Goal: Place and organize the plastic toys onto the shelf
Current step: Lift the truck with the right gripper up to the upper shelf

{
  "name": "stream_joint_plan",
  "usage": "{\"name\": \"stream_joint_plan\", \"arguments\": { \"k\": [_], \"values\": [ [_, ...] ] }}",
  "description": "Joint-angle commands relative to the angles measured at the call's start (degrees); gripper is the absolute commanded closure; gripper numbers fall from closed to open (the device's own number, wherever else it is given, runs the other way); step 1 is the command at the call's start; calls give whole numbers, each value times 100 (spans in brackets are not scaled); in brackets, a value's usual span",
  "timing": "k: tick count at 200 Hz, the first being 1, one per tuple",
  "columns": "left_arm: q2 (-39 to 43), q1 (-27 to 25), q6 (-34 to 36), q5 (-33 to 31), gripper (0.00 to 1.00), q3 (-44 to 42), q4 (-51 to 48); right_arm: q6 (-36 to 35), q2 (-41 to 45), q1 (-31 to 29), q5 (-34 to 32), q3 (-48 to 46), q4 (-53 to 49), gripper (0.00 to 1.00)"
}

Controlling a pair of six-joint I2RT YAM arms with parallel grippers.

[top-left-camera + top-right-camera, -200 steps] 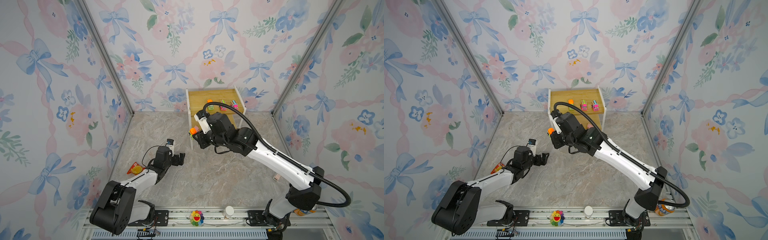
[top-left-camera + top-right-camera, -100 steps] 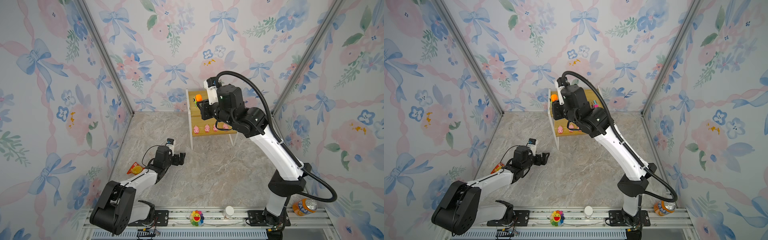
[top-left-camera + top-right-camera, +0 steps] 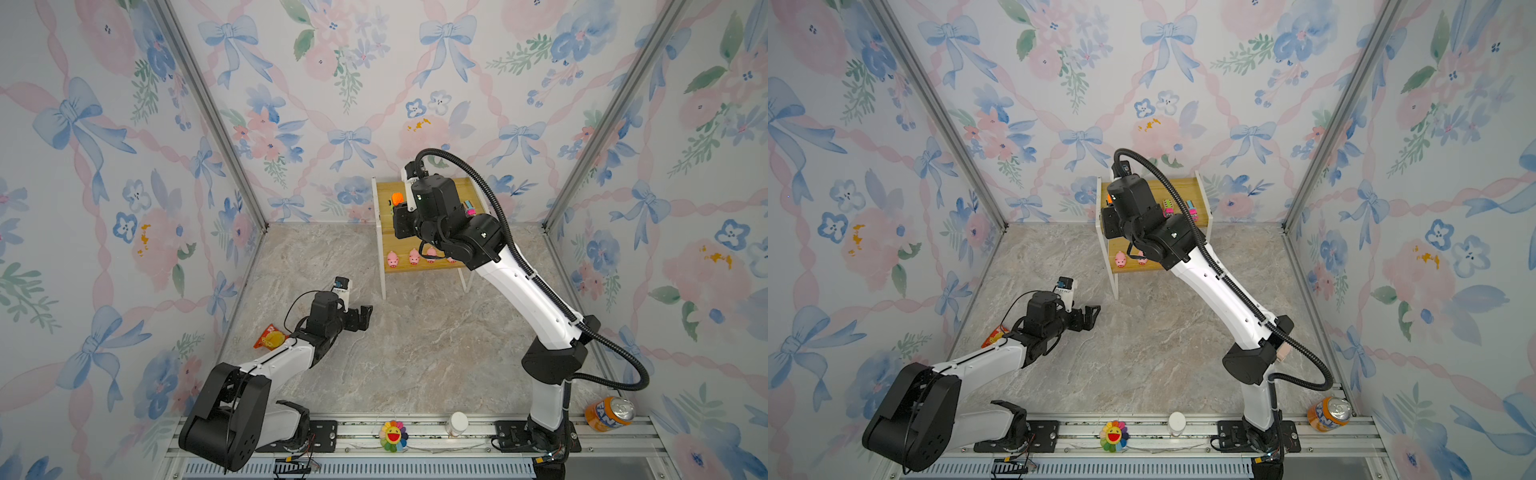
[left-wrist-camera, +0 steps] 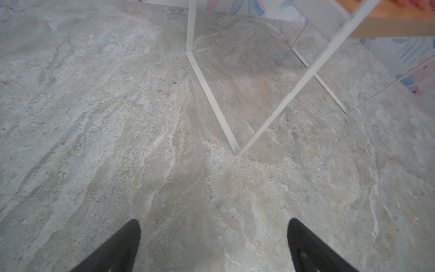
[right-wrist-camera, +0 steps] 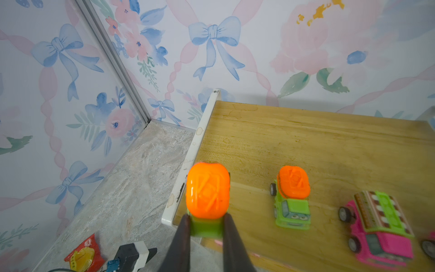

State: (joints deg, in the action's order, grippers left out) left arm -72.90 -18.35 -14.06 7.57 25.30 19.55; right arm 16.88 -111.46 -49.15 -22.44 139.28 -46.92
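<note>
The shelf [image 3: 465, 189] [image 3: 1196, 190] stands against the back wall. My right gripper [image 5: 206, 220] [image 3: 397, 208] is shut on a green car with an orange top [image 5: 207, 193] [image 3: 397, 198], held over the left end of the top board [image 5: 306, 141]. On that board stand another green car [image 5: 292, 200] and a pink car with a striped roof [image 5: 379, 223] [image 3: 1168, 208]. Pink pigs [image 3: 392, 259] [image 3: 1120, 259] line the lower board, partly hidden by the arm. My left gripper [image 3: 365, 318] [image 4: 213, 226] hovers open and empty over the floor before a shelf leg [image 4: 211, 101].
An orange-red snack packet [image 3: 269, 337] [image 5: 84, 254] lies by the left wall beside the left arm. On the front rail sit a rainbow flower [image 3: 392, 435], a white bottle [image 3: 457, 424] and an orange soda can [image 3: 609, 413]. Flowered walls close three sides.
My right arm has risen from in front of the shelf's lower board to the top board's left end, carrying the green car. The left arm has not moved.
</note>
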Motion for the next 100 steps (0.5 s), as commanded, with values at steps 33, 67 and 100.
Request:
{"name": "stream_joint_plan", "arguments": {
  "k": [33,67,100],
  "values": [
    [13,51,69,87,2,126,-21,262,-230,-1,-384,146,77,85],
    [-14,45,79,78,2,133,-14,272,-431,9,-496,360,-23,85],
    [-57,51,97,64,2,153,-14,264,-517,27,-536,430,-46,85]
  ]
}}
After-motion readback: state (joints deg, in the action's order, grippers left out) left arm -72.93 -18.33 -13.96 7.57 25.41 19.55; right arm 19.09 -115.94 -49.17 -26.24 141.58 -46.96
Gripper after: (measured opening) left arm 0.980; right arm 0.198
